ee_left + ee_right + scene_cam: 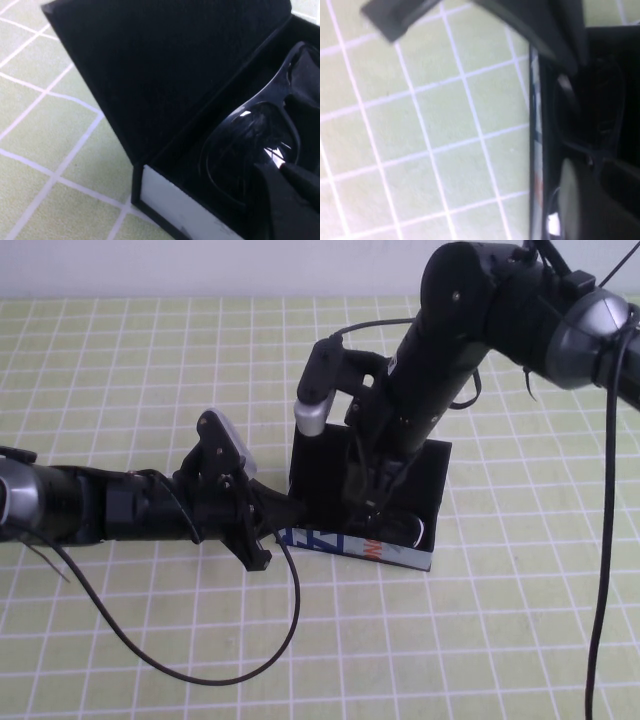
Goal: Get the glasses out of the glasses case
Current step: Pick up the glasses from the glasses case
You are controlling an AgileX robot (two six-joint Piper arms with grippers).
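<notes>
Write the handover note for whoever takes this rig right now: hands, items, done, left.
Left hand: low at the left end of the glasses case; its grip is empty.
Right hand: held above the open case, over the glasses; whether it has gripped them cannot be seen.
Items: case sits on the green checked mat, lid raised. Glasses lie inside.
Done: case opened.
Left: grasp the glasses, lift them clear, set them on the mat.
</notes>
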